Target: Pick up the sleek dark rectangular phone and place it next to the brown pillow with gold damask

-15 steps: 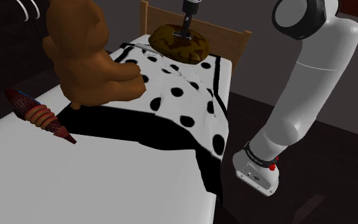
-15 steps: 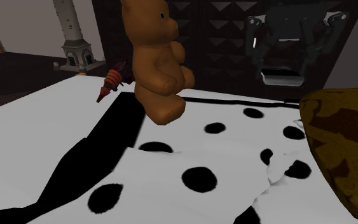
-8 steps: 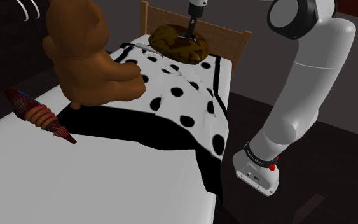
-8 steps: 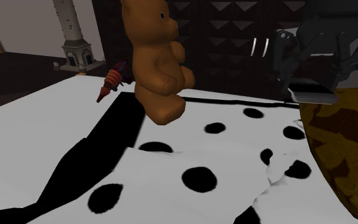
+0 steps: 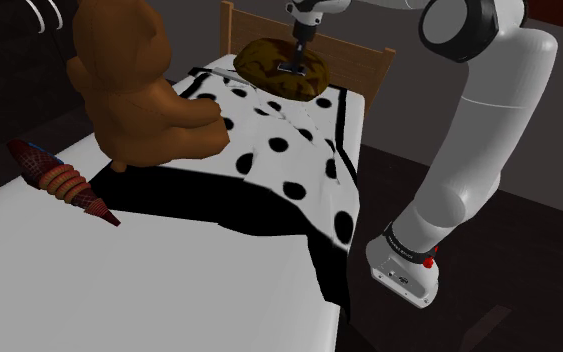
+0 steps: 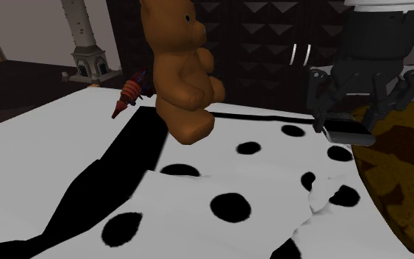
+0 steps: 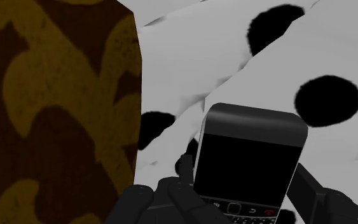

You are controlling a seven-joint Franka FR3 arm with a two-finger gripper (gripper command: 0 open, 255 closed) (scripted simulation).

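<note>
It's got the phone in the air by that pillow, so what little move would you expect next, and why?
Probably a short descent straight down. The tool is shut on the phone, which hangs above the spotted cover with the brown and gold pillow right beside it, so lowering it onto the cover before letting go looks sensible.

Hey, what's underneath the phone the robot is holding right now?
Below the phone lies the white, black-spotted bedspread, with the brown and gold pillow just beside it. The patch of bedspread straight behind the phone is hidden by it.
</note>
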